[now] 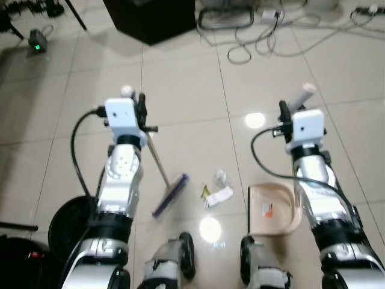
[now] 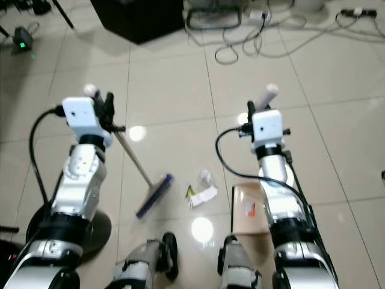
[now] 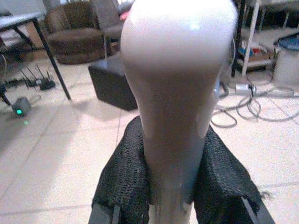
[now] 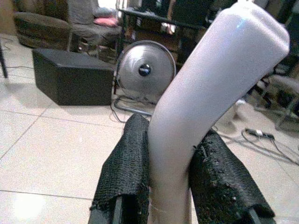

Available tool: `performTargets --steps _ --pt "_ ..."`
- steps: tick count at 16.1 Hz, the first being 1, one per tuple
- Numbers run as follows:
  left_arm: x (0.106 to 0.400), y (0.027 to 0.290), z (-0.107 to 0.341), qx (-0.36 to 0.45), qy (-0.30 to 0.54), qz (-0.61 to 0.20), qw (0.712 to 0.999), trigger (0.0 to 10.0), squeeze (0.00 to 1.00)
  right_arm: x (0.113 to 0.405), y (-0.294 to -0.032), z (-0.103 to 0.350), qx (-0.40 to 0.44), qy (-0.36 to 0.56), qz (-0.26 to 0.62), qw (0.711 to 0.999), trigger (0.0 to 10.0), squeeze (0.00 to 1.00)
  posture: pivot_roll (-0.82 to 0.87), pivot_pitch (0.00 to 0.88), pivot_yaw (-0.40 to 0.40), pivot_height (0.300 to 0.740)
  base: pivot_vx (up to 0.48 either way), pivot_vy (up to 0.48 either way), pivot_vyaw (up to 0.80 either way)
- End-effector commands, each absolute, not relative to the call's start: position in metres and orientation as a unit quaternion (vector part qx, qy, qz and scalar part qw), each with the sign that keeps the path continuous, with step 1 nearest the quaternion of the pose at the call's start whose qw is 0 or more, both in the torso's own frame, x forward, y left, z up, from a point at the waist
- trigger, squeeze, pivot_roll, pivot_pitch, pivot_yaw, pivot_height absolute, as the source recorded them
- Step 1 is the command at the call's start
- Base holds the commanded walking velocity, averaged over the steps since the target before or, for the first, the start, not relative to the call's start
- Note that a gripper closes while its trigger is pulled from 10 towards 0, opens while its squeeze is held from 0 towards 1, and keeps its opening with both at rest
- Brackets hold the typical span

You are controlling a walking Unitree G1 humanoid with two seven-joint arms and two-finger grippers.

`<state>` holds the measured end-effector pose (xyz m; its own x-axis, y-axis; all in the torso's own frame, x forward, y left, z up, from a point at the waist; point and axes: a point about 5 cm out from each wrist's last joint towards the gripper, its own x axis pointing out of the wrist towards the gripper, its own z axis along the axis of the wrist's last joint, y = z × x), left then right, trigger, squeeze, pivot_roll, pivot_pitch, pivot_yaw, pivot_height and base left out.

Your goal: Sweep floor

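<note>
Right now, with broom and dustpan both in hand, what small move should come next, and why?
Probably a short push of the broom head toward the dustpan. The left gripper is shut on the broom handle, the right gripper on the dustpan handle, and the crumpled white litter lies on the tiles between head and pan.

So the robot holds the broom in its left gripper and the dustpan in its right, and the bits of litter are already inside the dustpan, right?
Not quite. The left gripper does hold the broom and the right gripper the dustpan, but the litter lies on the floor tiles between broom head and dustpan, as the left eye view shows.
</note>
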<state>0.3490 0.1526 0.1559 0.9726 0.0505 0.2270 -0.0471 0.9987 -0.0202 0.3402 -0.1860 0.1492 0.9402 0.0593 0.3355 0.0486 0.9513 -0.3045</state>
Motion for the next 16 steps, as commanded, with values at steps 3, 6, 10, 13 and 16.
performTargets --steps 3,6,10,13,16 --pt "0.352 0.149 0.154 -0.006 -0.121 0.036 0.992 10.0 0.00 0.340 -0.160 0.140 -0.130 -0.183 0.026 0.974 10.0 0.00 0.15 0.382 0.153 0.740 0.000 0.000 0.00" --pt "0.355 0.146 0.150 -0.013 -0.118 0.046 0.992 10.0 0.00 0.334 -0.123 0.133 -0.106 -0.197 0.074 0.972 10.0 0.00 0.13 0.375 0.125 0.740 0.000 0.000 0.00" --pt "0.359 0.150 0.148 -0.008 -0.120 0.059 0.991 10.0 0.00 0.331 -0.111 0.128 -0.099 -0.198 0.089 0.971 10.0 0.00 0.11 0.361 0.073 0.740 0.000 0.000 0.00" --pt "0.361 0.150 0.148 -0.007 -0.119 0.063 0.991 10.0 0.00 0.334 -0.112 0.126 -0.104 -0.188 0.086 0.973 10.0 0.00 0.11 0.362 0.060 0.740 0.000 0.000 0.00" --pt "0.361 0.140 0.145 -0.045 -0.105 0.056 0.992 10.0 0.00 0.337 -0.113 0.125 -0.085 -0.180 0.065 0.978 10.0 0.00 0.11 0.362 0.067 0.740 0.000 0.000 0.00"
